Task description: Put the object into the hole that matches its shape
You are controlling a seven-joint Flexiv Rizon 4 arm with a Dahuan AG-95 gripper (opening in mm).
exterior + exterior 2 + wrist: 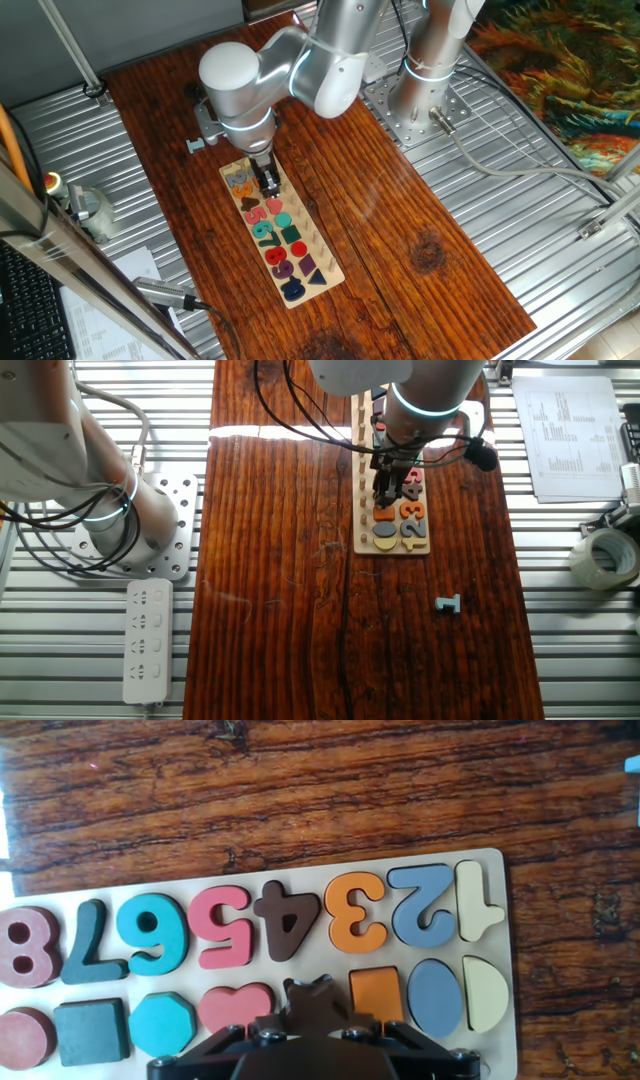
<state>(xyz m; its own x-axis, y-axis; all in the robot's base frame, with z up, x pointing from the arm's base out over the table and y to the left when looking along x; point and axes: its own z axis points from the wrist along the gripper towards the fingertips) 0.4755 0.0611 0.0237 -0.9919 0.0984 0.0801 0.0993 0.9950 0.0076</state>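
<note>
The star piece (314,996) looks dark brown-orange in the hand view. It sits in the shape row of the pale wooden puzzle board (503,1050), between the pink heart (236,1008) and the orange rectangle (378,993). Only its upper points show; my gripper (315,1023) covers the rest. The star-shaped hole is hidden under the piece and the gripper. In both fixed views my gripper (270,188) (385,500) is down on the board (330,262) (361,460), fingers close together on the piece. I cannot tell whether the star is fully seated.
A grey-blue bracket-shaped piece (448,604) lies on the wooden table in front of the board. Coloured numbers and shapes fill the rest of the board. A power strip (147,640), a tape roll (605,557) and a sheet of paper (570,435) lie beside the table.
</note>
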